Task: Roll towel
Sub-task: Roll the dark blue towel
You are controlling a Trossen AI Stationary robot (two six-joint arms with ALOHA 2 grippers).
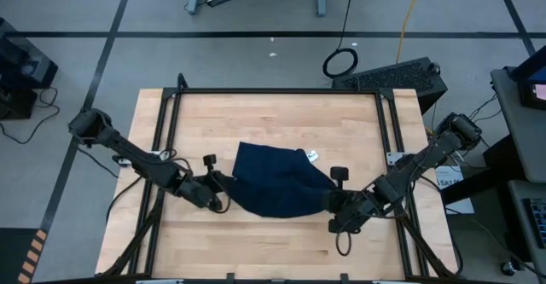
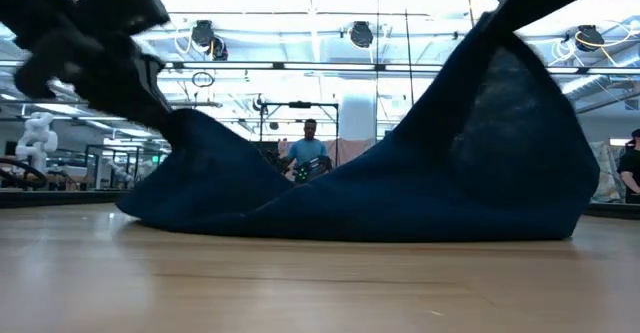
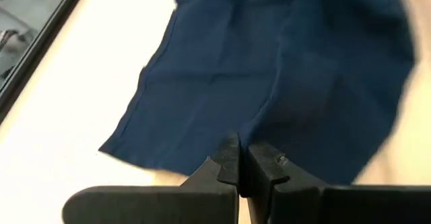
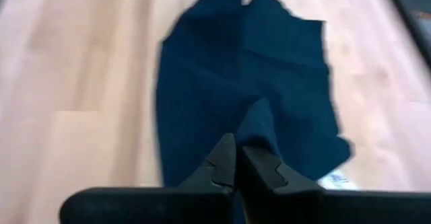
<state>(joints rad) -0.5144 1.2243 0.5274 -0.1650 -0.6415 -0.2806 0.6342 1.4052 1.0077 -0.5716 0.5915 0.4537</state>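
While both arms reach in over the wooden tabletop, the towel lies between them near the middle of the boards, a dark navy cloth bunched and partly lifted instead of lying flat. Its small white tag shows at the edge that faces away from the arms' bases, toward the right arm's side.

The left gripper sits at the towel's left edge with its jaws closed on a pinch of the fabric; the left wrist view shows the two dark fingers pressed together with navy cloth running up between them, and the rest of the towel spread beyond. The right gripper is at the towel's right corner nearest the arms, jaws likewise closed on the cloth; in the right wrist view a fold of the towel rises straight out of the tips of its fingers.

From table height, the towel is pulled up into two peaks, a lower one and a taller one, with the span between them sagging down to rest on the tabletop. Behind the towel, far off in the room, a person stands.
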